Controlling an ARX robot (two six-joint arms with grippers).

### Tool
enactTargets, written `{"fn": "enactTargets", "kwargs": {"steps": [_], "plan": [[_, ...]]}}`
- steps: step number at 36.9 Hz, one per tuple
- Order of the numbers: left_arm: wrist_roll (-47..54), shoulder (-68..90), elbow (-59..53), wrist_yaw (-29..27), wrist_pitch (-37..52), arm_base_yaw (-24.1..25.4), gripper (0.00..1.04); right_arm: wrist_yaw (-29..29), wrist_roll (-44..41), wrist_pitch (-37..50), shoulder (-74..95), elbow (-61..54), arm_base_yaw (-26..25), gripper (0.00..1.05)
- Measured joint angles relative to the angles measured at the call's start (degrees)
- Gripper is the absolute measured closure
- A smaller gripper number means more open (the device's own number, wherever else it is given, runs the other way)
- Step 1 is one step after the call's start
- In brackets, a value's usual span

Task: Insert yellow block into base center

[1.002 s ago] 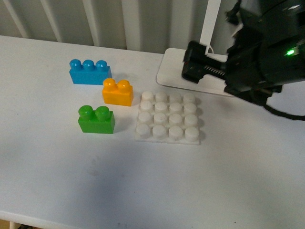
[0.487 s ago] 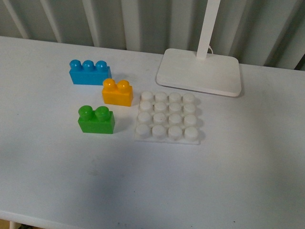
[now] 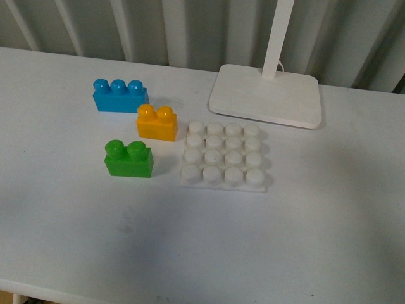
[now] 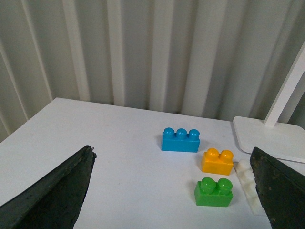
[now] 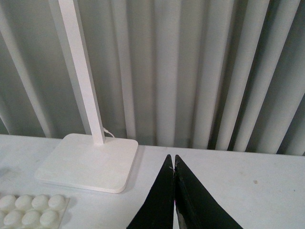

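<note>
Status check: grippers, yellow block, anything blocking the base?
Left gripper open, empty. Right gripper shut, empty. Yellow block beside base, not inserted. Center studs bare, nothing in the way.

Yellow block point(image 3: 157, 123) sits upright on white table point(image 3: 253, 240), studs up, just left of base point(image 3: 223, 156) at its far-left corner; touching or not, can't tell. Base lies flat, 4x4 studs all showing. Green brick point(image 3: 129, 158) is nearer the camera, left of base w/ a gap. Blue brick point(image 3: 119, 95), 3 studs, is behind & left of yellow block. Lamp foot point(image 3: 266, 95) w/ pole point(image 3: 277, 38) stands beyond base.
</note>
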Motion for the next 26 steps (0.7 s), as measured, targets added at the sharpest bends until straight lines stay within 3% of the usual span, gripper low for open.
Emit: {"fn": "enactTargets", "kwargs": {"steps": [12,26], "plan": [[0.00,0.00,0.00,0.02,0.00,0.00,0.06,0.00,-0.02,-4.26,-10.23,-6.10,0.00,1.04],[0.00,0.00,0.00,0.02,0.00,0.00,0.06,0.00,-0.02,-18.14,-25.66,-6.75,0.00,1.04]]}}
